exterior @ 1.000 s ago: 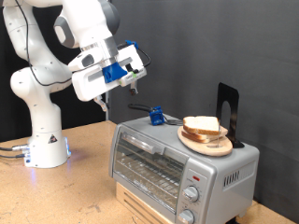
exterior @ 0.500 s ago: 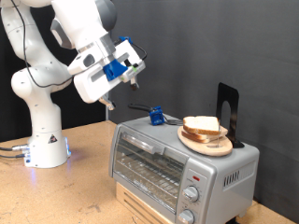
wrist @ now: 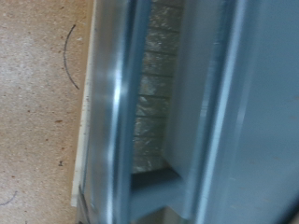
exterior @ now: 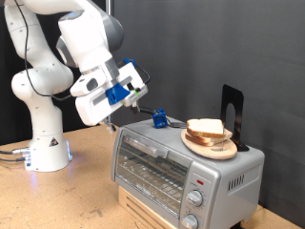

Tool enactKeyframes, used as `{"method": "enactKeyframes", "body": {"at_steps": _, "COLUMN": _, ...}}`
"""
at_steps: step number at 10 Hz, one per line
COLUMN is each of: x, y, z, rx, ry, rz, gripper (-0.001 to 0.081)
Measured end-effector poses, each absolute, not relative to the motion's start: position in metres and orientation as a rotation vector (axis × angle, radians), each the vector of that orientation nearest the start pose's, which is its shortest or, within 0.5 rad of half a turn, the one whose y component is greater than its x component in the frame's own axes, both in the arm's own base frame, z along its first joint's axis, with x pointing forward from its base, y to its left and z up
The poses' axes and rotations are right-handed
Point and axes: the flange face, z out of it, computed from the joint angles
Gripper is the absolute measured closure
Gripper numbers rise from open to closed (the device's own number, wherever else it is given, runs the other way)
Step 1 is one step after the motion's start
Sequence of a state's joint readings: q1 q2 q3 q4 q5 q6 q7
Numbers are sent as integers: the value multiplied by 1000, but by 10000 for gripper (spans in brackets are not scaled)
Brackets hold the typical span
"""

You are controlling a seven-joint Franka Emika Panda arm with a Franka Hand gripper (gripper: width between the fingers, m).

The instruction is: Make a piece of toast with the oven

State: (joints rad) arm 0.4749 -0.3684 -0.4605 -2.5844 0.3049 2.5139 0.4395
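Note:
The silver oven [exterior: 181, 164] stands on a wooden box at the exterior view's lower right, its glass door shut and two knobs at its front right. Slices of toast [exterior: 205, 128] lie stacked on a round wooden plate [exterior: 215, 148] on top of the oven. My gripper [exterior: 135, 98] hangs in the air just above and left of the oven's top left corner, holding nothing that I can see. The wrist view shows the oven's door edge and glass [wrist: 154, 103] close up beside the wooden tabletop [wrist: 37, 112]; no fingers show there.
A small blue object with a dark handle [exterior: 159, 119] lies on the oven's back left. A black upright stand [exterior: 233, 113] rises behind the plate. The robot's white base [exterior: 43, 143] stands at left on the wooden table.
The arm has moved straight down, bringing the gripper lower and closer to the oven's top left corner. The toast and oven have not moved.

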Motion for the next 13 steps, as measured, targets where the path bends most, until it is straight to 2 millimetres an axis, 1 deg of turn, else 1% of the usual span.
{"method": "enactKeyframes", "body": {"at_steps": 4, "x": 438, "y": 3, "z": 355, "rx": -2645, "ry": 882, "rz": -238, "gripper": -3}}
{"method": "enactKeyframes", "body": {"at_steps": 6, "x": 440, "y": -3, "z": 350, "rx": -2642, "ry": 880, "rz": -249, "gripper": -3}}
{"method": "enactKeyframes", "body": {"at_steps": 10, "x": 438, "y": -24, "z": 346, "rx": -2644, "ry": 886, "rz": -256, "gripper": -3}}
{"method": "enactKeyframes", "body": {"at_steps": 13, "x": 435, "y": -32, "z": 343, "rx": -2641, "ry": 903, "rz": -253, "gripper": -3}}
